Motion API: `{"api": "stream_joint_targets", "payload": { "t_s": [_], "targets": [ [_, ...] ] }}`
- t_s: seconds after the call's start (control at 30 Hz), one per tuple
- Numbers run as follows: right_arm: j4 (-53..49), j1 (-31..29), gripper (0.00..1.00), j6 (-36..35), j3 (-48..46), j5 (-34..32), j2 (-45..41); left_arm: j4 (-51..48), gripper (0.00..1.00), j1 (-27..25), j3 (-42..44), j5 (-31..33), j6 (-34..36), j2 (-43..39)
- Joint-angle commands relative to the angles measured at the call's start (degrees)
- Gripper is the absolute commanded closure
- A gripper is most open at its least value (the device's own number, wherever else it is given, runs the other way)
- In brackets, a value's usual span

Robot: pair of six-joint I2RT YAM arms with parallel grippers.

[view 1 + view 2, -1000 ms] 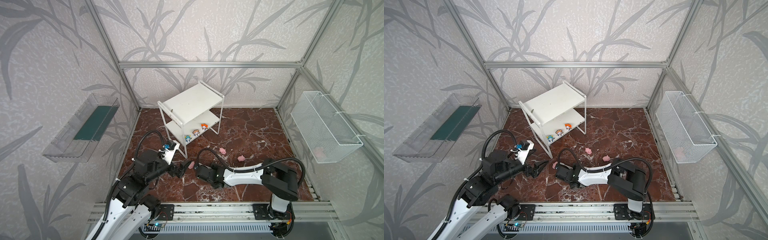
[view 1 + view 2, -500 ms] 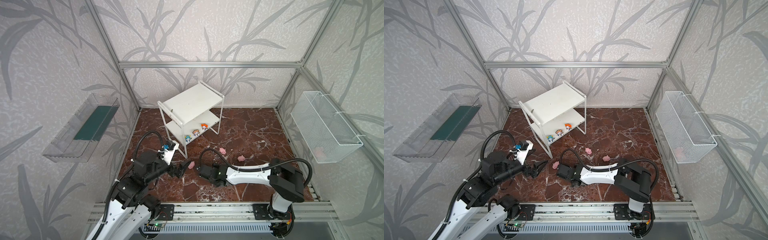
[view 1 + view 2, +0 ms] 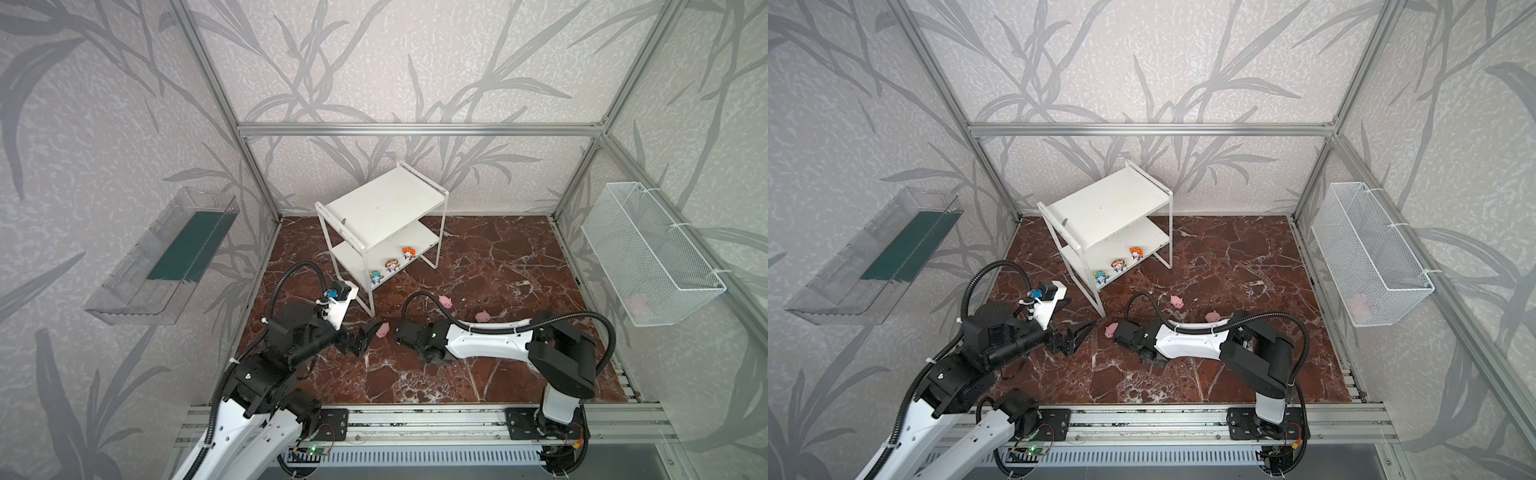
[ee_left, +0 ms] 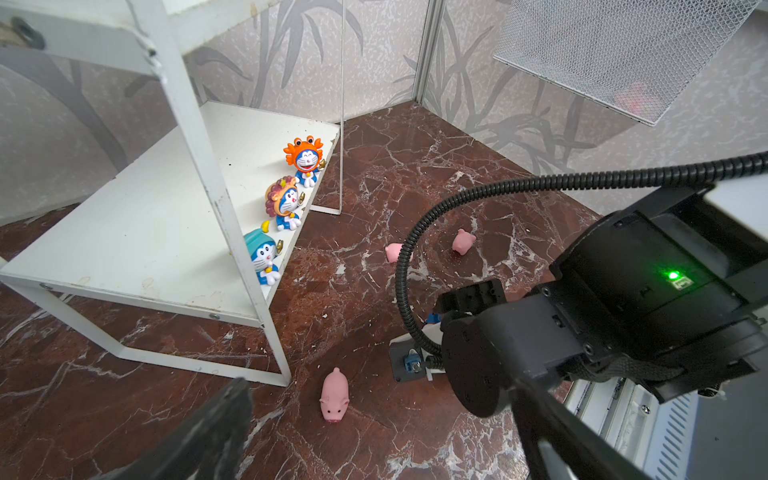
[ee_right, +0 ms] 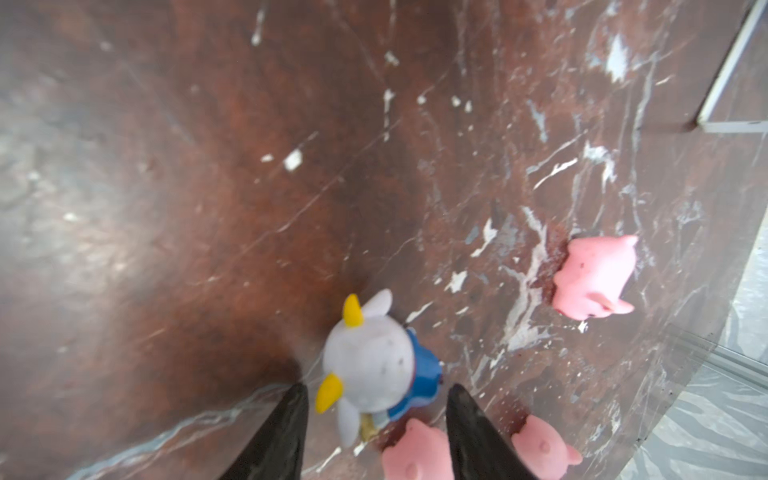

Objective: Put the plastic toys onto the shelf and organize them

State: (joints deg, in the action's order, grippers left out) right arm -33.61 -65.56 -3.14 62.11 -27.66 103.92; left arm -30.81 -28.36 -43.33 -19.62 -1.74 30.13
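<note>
Left hand (image 3: 1080, 338) gapes wide, empty, above the table (image 3: 1225, 257). At its twelve o'clock the shelf (image 3: 1104, 208) carries three figurines (image 3: 1118, 265) on the lower tier. Right hand (image 5: 376, 395) stands half open astride the horned figurine (image 5: 370, 361) on the table, no firm hold showing; closing may nip the pig (image 5: 415, 455) between its jaws, or squirt the figurine away.

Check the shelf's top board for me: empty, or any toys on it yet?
Empty of toys: the top board shows none in both top views; three Doraemon figurines stand on the lower board.
</note>
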Motion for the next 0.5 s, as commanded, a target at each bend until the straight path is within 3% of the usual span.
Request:
{"api": "stream_joint_targets", "payload": {
  "t_s": [0.0, 0.13, 0.3, 0.47],
  "targets": [
    [3.6, 0.0, 0.48, -4.1, -0.9, -2.5, 1.7, 0.7, 0.01, 0.2, 0.5, 0.0, -0.1, -0.8],
    [8.0, 0.0, 0.53, -8.4, -2.3, -3.3, 2.3, 0.7, 0.01, 0.3, 0.6, 0.2, 0.0, -1.0],
    [9.9, 0.0, 0.77, -10.9, -3.1, -2.9, 2.8, 0.7, 0.01, 0.3, 0.5, 0.3, 0.1, -0.7],
    [9.6, 0.4, 0.88, -10.7, -2.5, -1.7, 1.5, 0.7, 0.01, 0.2, 0.5, 0.2, 0.1, -0.5]
  ]
}}
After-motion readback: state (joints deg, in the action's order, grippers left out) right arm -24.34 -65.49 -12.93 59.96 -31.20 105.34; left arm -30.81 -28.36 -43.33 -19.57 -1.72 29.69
